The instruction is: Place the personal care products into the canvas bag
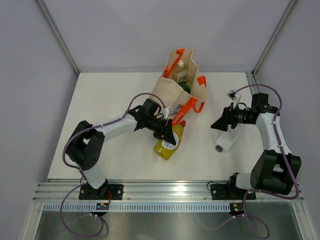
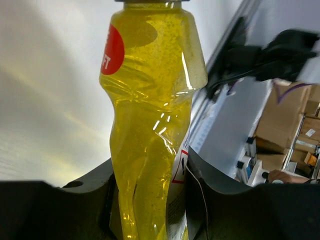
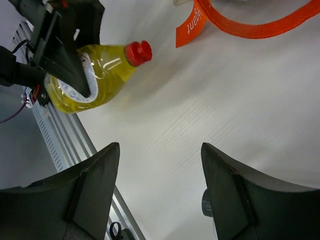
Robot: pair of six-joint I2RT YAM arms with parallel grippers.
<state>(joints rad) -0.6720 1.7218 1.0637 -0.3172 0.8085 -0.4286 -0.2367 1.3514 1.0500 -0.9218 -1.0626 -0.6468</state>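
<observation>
My left gripper [image 1: 168,133] is shut on the yellow bottle [image 1: 169,144], whose red cap [image 1: 183,123] points toward the canvas bag [image 1: 172,90]. In the left wrist view the yellow bottle [image 2: 150,115] fills the gap between my fingers [image 2: 220,200]. The beige bag stands upright with orange handles [image 1: 187,107]. A white-capped bottle [image 1: 181,64] and a green bottle [image 1: 184,85] show inside it. My right gripper [image 1: 220,124] is open and empty above the white bottle with a dark cap [image 1: 226,141] lying on the table. The right wrist view shows the yellow bottle [image 3: 97,75], my open right gripper [image 3: 160,150] and the dark cap [image 3: 206,202].
An orange strap [image 3: 250,27] of the bag lies on the white table [image 1: 110,110]. Grey walls close in the table at the back and sides. An aluminium rail [image 1: 165,190] runs along the near edge.
</observation>
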